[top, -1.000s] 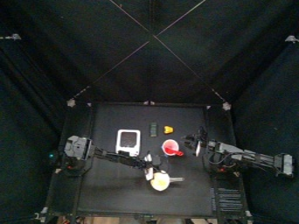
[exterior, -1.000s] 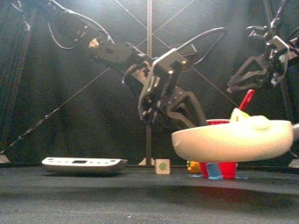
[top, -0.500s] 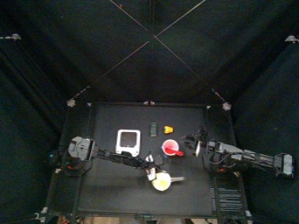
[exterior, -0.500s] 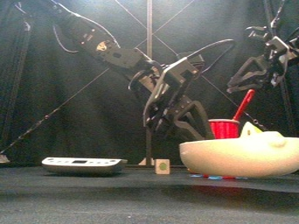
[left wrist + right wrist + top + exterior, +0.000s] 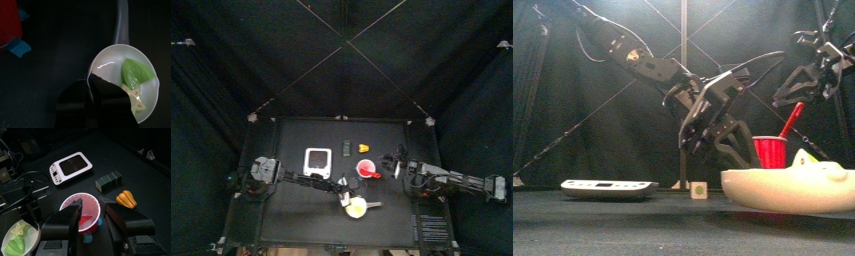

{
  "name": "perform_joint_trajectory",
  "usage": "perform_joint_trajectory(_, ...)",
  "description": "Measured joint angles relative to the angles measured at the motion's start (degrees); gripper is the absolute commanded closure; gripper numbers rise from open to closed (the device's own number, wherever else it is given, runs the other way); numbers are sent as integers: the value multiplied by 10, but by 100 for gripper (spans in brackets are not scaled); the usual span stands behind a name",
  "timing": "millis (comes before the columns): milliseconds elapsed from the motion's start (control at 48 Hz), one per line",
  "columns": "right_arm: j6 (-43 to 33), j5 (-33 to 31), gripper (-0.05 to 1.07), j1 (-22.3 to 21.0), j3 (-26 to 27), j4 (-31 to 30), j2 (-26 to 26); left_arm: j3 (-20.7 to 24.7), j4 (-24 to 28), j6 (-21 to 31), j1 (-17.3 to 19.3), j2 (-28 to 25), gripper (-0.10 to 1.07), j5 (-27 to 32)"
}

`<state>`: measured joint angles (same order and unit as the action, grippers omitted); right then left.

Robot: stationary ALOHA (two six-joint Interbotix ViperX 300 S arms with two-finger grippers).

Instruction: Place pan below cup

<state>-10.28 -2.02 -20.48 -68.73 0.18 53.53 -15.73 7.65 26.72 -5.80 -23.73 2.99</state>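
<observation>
Judging progress: pan (image 5: 357, 207) sits low on the counter (image 5: 298, 140), on the near side of the cup (image 5: 369, 169), so placement looks nearly complete; release and retreat remain.
Pan contents: 1 green piece and 1 pale star-marked piece inside, per left wrist view.
Left pincer (image 5: 109, 89): clenched on the pan rim, 1 jaw inside the bowl.
Right pincer (image 5: 95, 212): released, jaws spread above the cup, holding nothing.
Cup: red, upright, a red stick standing in it; well behind the pan.
Bystanders: white scale (image 5: 318, 159), orange piece (image 5: 125, 199), dark block (image 5: 109, 180).
Hidden: whether the pan's base fully touches the counter; pan's right edge cut off in front view.
</observation>
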Motion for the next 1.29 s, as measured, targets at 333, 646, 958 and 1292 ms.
perform_joint_trajectory(333,0,0,29,0,0,0,-2,0,0,1,0,-1,22,1)
perform_joint_trajectory(646,0,0,29,0,0,0,-4,-15,-1,-1,0,23,22,2)
perform_joint_trajectory(958,-1,0,29,0,0,-1,-4,-18,1,-1,0,28,22,2)
perform_joint_trajectory(1292,0,0,29,0,0,-1,-7,-33,32,-10,-11,51,22,2)
